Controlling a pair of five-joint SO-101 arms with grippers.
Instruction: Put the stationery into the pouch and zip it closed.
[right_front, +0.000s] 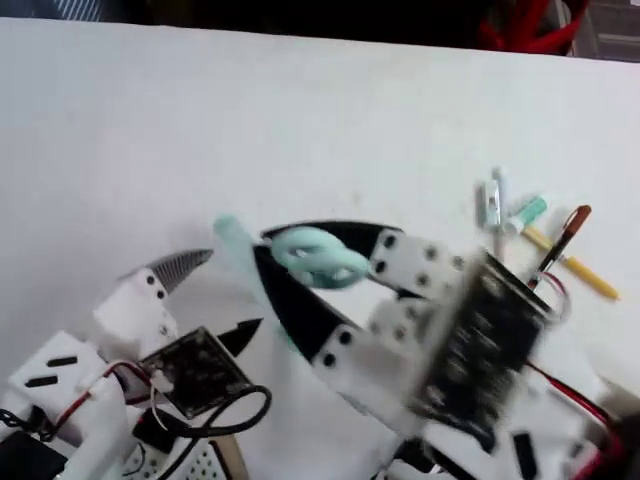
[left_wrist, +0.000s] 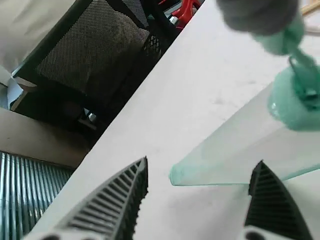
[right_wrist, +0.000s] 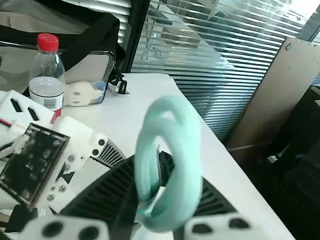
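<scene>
Spread jaws of the left gripper (right_front: 208, 302) hold nothing, with a corner of the translucent mint pouch (left_wrist: 235, 150) lying between them. Next over, the right gripper (right_front: 262, 242) is pinched nearly closed, gripping the pouch's mint loop (right_front: 320, 258). The right arm (right_front: 470, 340) hides the white table (right_front: 150, 130) beside the pens and markers (right_front: 535, 228), which lie loose, well apart from the pouch.

No text can be read. The bottle (right_wrist: 45, 80) bears a label (a pale band with dark marks, too blurred to make out), and the print on the circuit board (right_wrist: 30, 160) is illegible.
</scene>
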